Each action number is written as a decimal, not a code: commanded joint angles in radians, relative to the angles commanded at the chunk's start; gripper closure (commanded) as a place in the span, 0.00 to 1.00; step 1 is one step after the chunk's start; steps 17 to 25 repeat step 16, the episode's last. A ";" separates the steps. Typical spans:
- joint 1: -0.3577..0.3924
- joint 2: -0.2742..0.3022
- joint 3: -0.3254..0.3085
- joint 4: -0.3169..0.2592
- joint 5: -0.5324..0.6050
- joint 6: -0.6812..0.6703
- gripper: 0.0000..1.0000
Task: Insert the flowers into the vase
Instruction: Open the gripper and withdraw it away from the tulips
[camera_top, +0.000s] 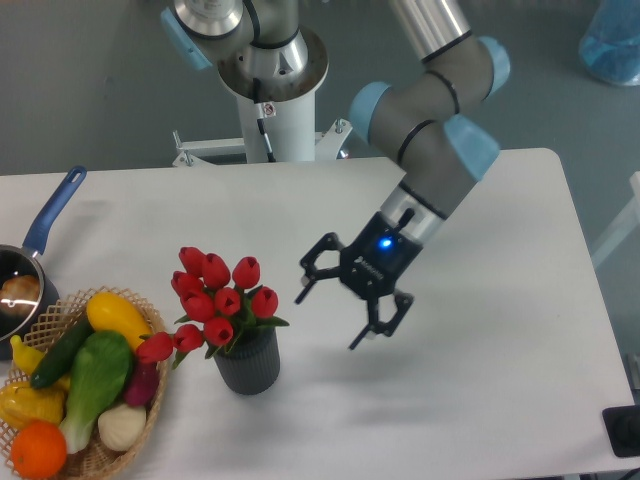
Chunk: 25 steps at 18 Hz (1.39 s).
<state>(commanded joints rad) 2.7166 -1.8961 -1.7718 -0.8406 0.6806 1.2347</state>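
Nearest, the wicker basket (150, 400) of toy vegetables sat at the worktop's (480, 400) front left; just right of it the vase (248, 364) held the flowers (218, 302). Farther right the claw (328, 315) hovered, jaws apart, empty.

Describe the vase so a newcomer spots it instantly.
Start at the woven wicker basket of toy vegetables at the table's front left. Just to its right stands a small dark grey ribbed cylinder vase. It alone holds the bunch of red tulips.
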 joint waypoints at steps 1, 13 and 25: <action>0.002 0.002 0.008 0.000 0.063 0.031 0.00; 0.074 0.015 0.038 0.005 0.603 0.235 0.00; 0.049 0.000 0.049 0.006 0.709 0.235 0.00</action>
